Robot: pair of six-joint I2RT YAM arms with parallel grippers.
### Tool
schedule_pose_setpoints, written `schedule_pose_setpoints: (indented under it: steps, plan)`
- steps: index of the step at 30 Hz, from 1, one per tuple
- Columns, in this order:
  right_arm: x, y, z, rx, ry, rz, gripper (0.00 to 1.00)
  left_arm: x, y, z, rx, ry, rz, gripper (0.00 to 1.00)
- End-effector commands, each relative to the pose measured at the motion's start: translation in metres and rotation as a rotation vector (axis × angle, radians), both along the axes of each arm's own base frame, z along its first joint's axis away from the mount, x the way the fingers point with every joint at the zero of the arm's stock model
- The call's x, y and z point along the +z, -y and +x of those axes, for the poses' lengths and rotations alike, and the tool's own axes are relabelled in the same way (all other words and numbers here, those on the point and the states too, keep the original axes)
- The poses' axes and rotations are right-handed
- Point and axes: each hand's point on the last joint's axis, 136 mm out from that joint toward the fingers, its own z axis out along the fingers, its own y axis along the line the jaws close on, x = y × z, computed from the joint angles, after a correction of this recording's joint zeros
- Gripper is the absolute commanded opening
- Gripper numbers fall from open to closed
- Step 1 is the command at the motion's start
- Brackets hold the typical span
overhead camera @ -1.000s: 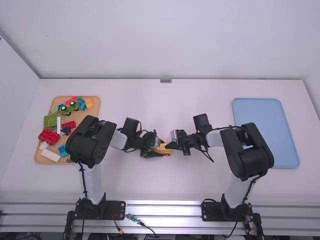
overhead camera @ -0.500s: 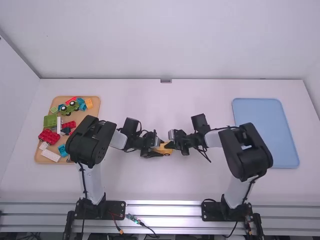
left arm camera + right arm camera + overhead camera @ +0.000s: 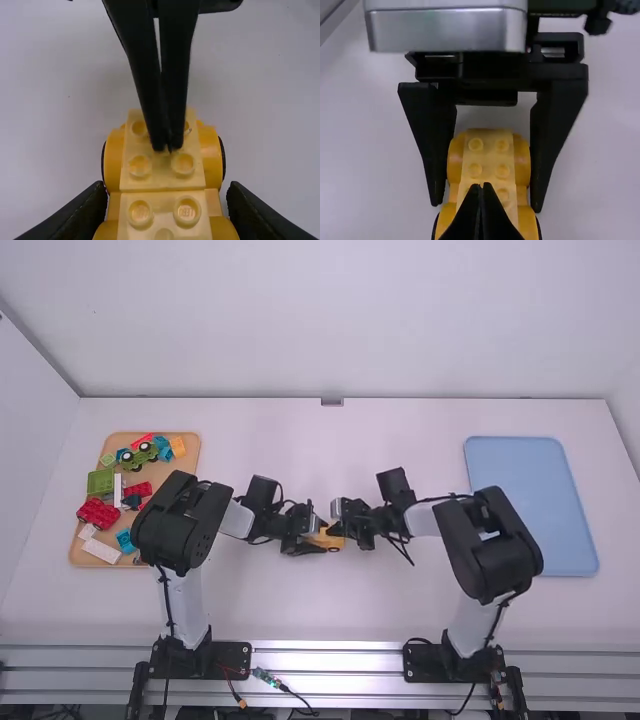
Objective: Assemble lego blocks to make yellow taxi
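1. With twelve o'clock lying away from my bases, the yellow taxi body (image 3: 165,174) is sitting just toward six from the bench's (image 3: 300,610) centre. My left tool (image 3: 166,187) is holding its sides.
2. From three o'clock, my right tool (image 3: 481,186), closed narrow, is seemingly touching the studs (image 3: 183,163); off-centre pressing could be tipping the body.
3. Too light a left hold could be letting it slip.

See the left gripper (image 3: 317,537) and right gripper (image 3: 333,531) at the yellow blocks (image 3: 331,541), dead centre! Over left, spot a green toy car (image 3: 139,457) among coloured blocks (image 3: 98,512) on the tan tray (image 3: 187,463); out right, catch the blue tray (image 3: 540,502)!
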Motion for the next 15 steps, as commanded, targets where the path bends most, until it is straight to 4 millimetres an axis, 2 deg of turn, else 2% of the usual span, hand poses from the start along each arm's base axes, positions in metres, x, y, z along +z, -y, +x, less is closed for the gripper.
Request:
schedule_pose_setpoints:
  steps: [1, 7, 15]
  plan:
    - [-0.017, -0.001, -0.006, -0.018, -0.053, -0.045, 0.0, -0.004, 0.001, -0.002, -0.011, -0.006, 0.002, 0.25]
    - [-0.037, 0.006, 0.002, -0.077, -0.149, -0.019, 0.0, -0.004, 0.001, -0.002, -0.011, -0.007, 0.002, 0.24]
    - [-0.039, 0.025, -0.002, -0.078, -0.186, -0.002, 0.0, -0.004, 0.001, 0.0, -0.007, -0.007, 0.003, 0.23]
